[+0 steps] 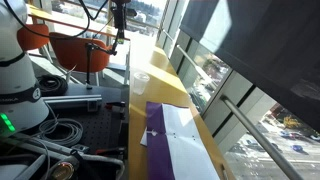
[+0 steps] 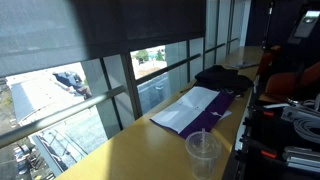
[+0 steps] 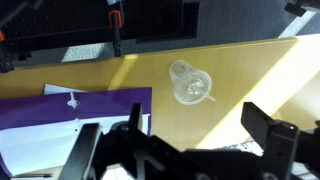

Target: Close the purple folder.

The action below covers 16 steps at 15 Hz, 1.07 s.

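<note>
"Hand state?"

"My gripper (image 3: 175, 140) is hanging over the long yellow wooden counter (image 3: 250, 70), fingers (image 3: 268, 128) spread wide, gripping nothing."

"Folder?"

"The thin flat purple folder (image 3: 75, 108) is lying open on that counter, white paper sheets (image 3: 35, 150) showing. The wrist view is cutting it off at the frame edge. An exterior view is showing the folder (image 2: 195, 110) whole."

"Around it?"

"A clear plastic cup (image 3: 190, 83) is standing near the folder, apart from it. Only an exterior view is catching a dark piece of clothing (image 2: 225, 78) just past the folder's far end; I cannot tell whether they are touching."
</note>
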Each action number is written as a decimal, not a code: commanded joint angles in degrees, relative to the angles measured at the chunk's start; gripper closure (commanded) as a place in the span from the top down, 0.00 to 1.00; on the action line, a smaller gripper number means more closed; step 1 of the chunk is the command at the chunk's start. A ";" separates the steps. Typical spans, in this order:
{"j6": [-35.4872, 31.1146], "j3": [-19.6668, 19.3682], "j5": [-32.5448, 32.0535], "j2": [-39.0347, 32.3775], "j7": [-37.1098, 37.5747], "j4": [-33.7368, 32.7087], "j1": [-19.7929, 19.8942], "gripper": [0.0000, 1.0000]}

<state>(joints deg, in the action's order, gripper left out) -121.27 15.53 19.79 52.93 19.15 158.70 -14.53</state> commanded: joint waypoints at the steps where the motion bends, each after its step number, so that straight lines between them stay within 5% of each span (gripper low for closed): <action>1: 0.27 0.13 0.12 0.05 -0.16 -0.18 0.25 1.00; 10: -0.71 -1.07 -2.97 -2.32 -2.73 0.05 2.83 1.00; 16: -5.55 -12.45 -12.97 -9.77 -15.77 0.72 12.77 1.00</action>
<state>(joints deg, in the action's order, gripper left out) -122.46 9.25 10.64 48.06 10.82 159.50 -5.61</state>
